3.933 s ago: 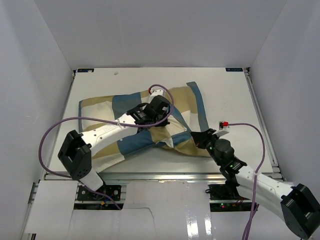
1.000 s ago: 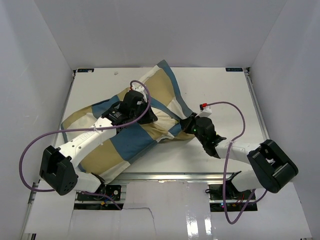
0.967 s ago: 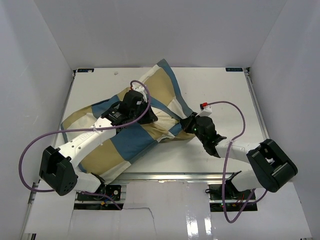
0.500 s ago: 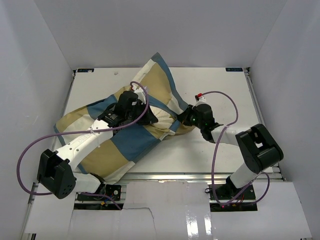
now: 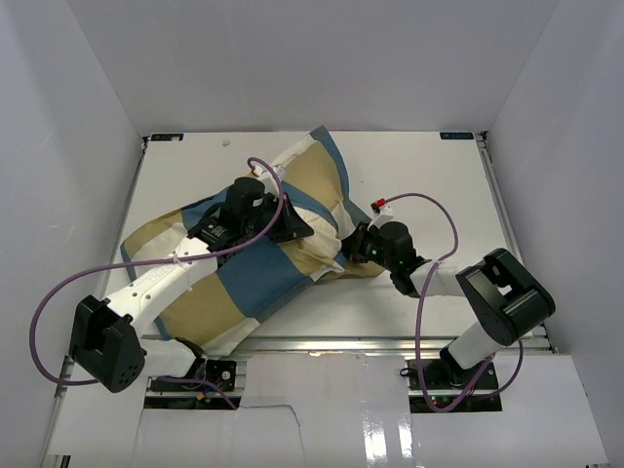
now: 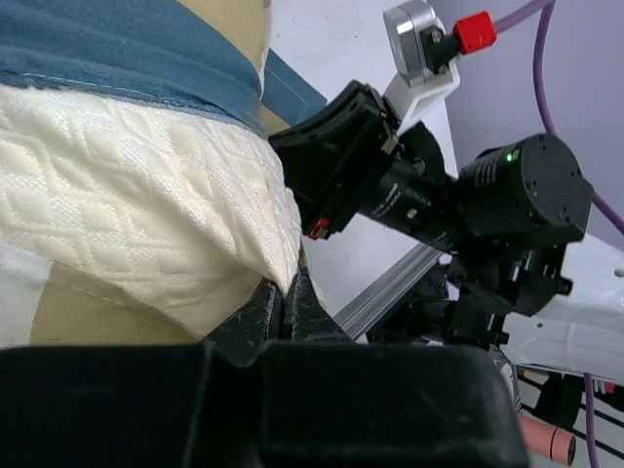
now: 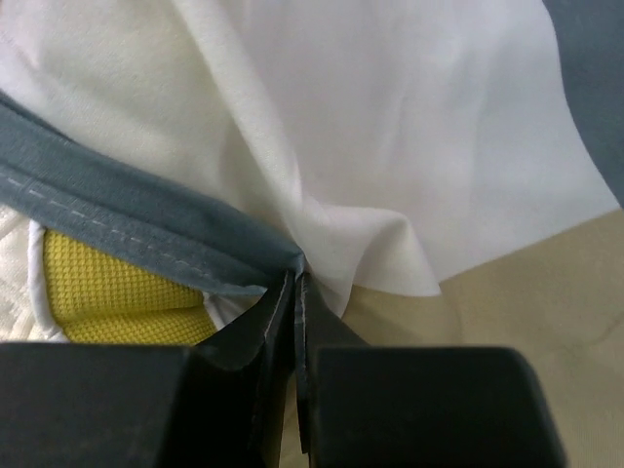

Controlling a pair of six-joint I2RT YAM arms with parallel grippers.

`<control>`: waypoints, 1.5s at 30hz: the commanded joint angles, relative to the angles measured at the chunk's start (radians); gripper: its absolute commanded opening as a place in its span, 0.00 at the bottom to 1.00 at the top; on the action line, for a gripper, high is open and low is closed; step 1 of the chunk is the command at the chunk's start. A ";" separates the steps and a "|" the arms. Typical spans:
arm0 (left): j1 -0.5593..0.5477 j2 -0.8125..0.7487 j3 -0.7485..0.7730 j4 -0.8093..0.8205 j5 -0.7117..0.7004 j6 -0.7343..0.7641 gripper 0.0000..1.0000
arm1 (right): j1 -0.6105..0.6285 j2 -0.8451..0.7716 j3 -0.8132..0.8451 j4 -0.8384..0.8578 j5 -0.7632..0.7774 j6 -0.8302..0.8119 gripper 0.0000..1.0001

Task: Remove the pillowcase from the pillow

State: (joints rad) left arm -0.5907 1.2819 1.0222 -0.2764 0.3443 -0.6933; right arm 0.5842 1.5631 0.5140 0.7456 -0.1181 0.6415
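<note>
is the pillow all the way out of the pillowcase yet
No, in the left wrist view only a cream corner of the pillow pokes out from under the blue edge of the pillowcase.

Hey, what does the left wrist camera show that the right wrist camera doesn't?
Only the left wrist view: the left tool shut on the quilted cream corner of the pillow, the right arm beyond it. Only the right wrist view: the right tool shut on the blue hem of the pillowcase, beside yellow edging. Both: blue pillowcase cloth lying against the cream pillow.
</note>
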 commanded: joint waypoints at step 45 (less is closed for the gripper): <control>-0.015 0.007 -0.051 0.249 -0.211 0.084 0.00 | 0.213 -0.527 -0.100 -0.302 0.095 -0.287 0.45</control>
State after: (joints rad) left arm -0.6041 1.3575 0.9684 -0.1421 0.1143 -0.5976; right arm 0.7841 1.1126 0.4267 0.4576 -0.0071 0.3798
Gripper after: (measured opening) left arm 0.023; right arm 0.459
